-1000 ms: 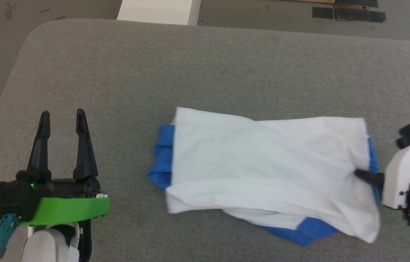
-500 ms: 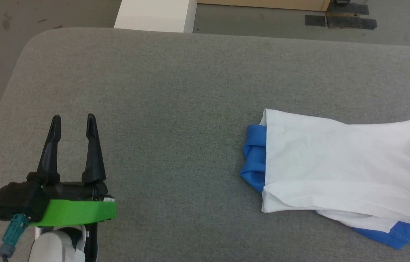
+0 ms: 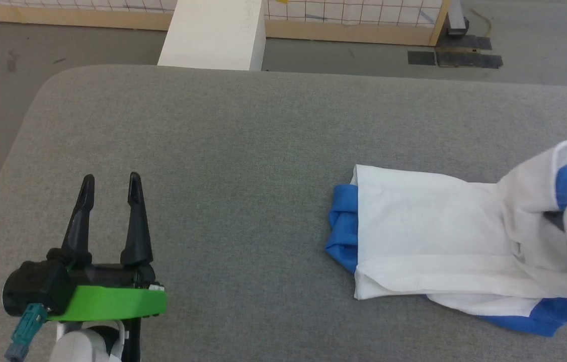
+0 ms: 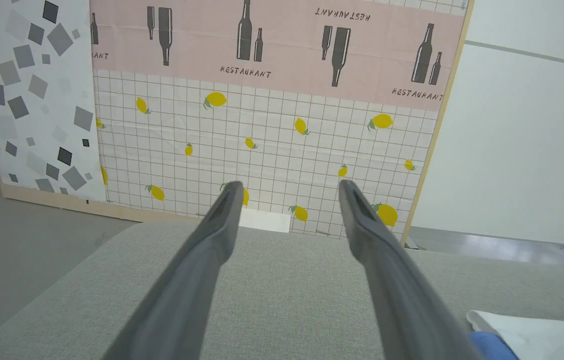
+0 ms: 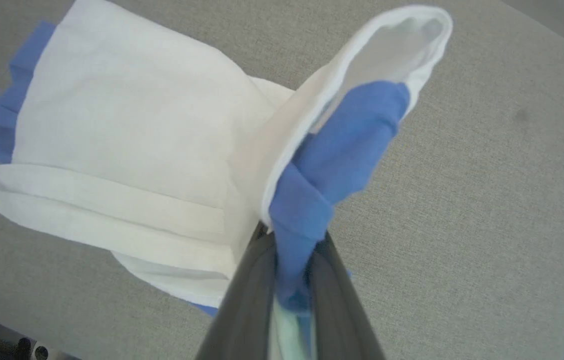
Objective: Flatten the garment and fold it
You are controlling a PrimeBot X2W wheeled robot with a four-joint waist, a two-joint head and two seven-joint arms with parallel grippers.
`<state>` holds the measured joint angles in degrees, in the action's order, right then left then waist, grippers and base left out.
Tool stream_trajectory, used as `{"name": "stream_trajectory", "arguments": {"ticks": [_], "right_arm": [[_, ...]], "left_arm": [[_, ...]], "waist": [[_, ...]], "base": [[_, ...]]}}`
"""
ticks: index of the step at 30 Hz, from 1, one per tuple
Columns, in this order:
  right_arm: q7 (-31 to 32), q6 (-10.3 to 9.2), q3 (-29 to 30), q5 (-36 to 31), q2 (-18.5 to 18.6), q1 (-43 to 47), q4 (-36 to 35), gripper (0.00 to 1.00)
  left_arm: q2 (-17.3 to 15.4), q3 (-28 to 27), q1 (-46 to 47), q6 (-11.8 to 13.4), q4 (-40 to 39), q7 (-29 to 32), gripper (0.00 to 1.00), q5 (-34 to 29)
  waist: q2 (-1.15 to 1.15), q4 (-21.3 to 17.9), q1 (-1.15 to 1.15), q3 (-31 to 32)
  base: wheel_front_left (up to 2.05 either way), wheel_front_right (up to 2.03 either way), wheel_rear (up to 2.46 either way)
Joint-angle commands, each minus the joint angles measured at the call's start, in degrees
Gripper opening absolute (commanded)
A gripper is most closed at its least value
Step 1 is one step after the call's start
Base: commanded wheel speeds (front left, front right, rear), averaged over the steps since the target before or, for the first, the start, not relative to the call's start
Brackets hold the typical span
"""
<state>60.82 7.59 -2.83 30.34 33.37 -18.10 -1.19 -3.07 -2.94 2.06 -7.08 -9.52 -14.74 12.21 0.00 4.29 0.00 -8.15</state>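
The garment [image 3: 429, 236] lies partly folded on the right half of the grey table [image 3: 238, 151], its white body on top. Blue sleeve cloth shows at its left end [image 3: 342, 229] and along its lower right edge. My right gripper [image 3: 554, 218] is at the right edge of the head view, shut on the garment's right end and holding it raised off the table. In the right wrist view the fingers [image 5: 256, 280] pinch bunched blue and white cloth [image 5: 332, 150]. My left gripper [image 3: 110, 178] hovers open over the table's left part, far from the garment, with nothing between its fingers [image 4: 201, 270].
A white block [image 3: 213, 32] stands beyond the table's far edge. Behind it is a panel wall printed with lemons and bottles [image 4: 261, 125]. The table's rounded left corner [image 3: 57, 80] drops to grey floor. Dark tape patches [image 3: 454, 58] mark the floor.
The right gripper dragged the garment rightward across the table, then raised the held end. The head view tilted up a little. The left gripper stayed open and kept its place.
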Motion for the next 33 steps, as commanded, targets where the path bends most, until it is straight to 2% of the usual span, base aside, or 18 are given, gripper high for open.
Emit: {"name": "stream_trajectory", "arguments": {"ticks": [1, 6, 12, 16, 17, 21, 29, 30, 31, 33], "right_arm": [[0.5, -0.10, -0.9, 0.7, -0.7, -0.4, -1.2, 0.00], [1.1, -0.10, -5.6, 2.3, -3.7, -2.0, -3.2, 0.00], [-0.8, -0.10, -11.3, 2.6, -8.0, -4.9, -0.7, 0.00], [-2.8, -0.10, -14.3, 2.5, -10.6, -6.7, 2.9, 0.00], [-4.6, -0.10, -15.9, 1.9, -12.2, -8.2, 6.5, 0.00], [-7.3, -0.10, -16.6, 0.7, -14.5, -10.2, 12.2, 0.00], [-10.9, -0.10, -18.3, -1.6, -17.1, -12.7, 21.5, 0.02], [-11.4, -0.10, -18.7, -1.6, -17.3, -12.9, 22.0, 0.49], [-12.0, -0.10, -19.2, -1.1, -17.6, -13.2, 22.2, 1.00], [-13.0, -0.10, -20.3, -0.5, -17.9, -13.8, 22.1, 1.00]], "left_arm": [[0.2, 0.1, -0.5, -0.3, 0.1, -0.3, 1.00, 0.4], [0.2, 0.3, -0.5, -0.4, 0.1, -0.3, 1.00, 0.8], [0.2, 0.3, -0.5, -0.4, 0.0, -0.3, 1.00, 1.1], [0.2, 0.6, -0.4, -0.4, 0.0, -0.3, 1.00, 1.3], [0.2, 0.9, 0.0, -0.4, 0.0, -0.3, 1.00, 1.6], [0.2, 1.4, 0.5, -0.2, 0.0, -0.3, 1.00, 1.9], [0.2, 2.3, 1.0, 0.3, 0.0, -0.3, 1.00, 2.5], [0.2, 2.3, 1.1, 0.3, 0.1, -0.3, 1.00, 2.6], [0.2, 2.4, 1.1, 0.4, 0.1, -0.3, 1.00, 2.6], [0.2, 2.4, 1.0, 0.4, 0.3, -0.3, 1.00, 2.5]], "waist": [[0.00, 0.1, 0.00, 0.1], [0.00, 1.0, 0.00, 0.0], [0.00, 2.4, 0.00, -0.7], [0.00, 3.4, 0.00, -1.2], [0.00, 4.3, 0.00, -1.9], [0.00, 5.3, 0.00, -3.0], [0.00, 6.3, 0.00, -4.1], [0.00, 6.3, 0.00, -4.1], [0.00, 6.3, 0.00, -4.1], [0.00, 6.1, 0.00, -3.8]], "base": [[0.00, 0.00, 0.00], [0.00, 0.00, 0.00], [0.00, 0.00, 0.00], [0.00, 0.00, 0.00], [0.00, 0.00, 0.00], [0.00, 0.00, 0.00], [0.00, 0.00, 0.00], [0.00, 0.00, 0.00], [0.00, 0.00, 0.00], [0.00, 0.00, 0.00]]}}
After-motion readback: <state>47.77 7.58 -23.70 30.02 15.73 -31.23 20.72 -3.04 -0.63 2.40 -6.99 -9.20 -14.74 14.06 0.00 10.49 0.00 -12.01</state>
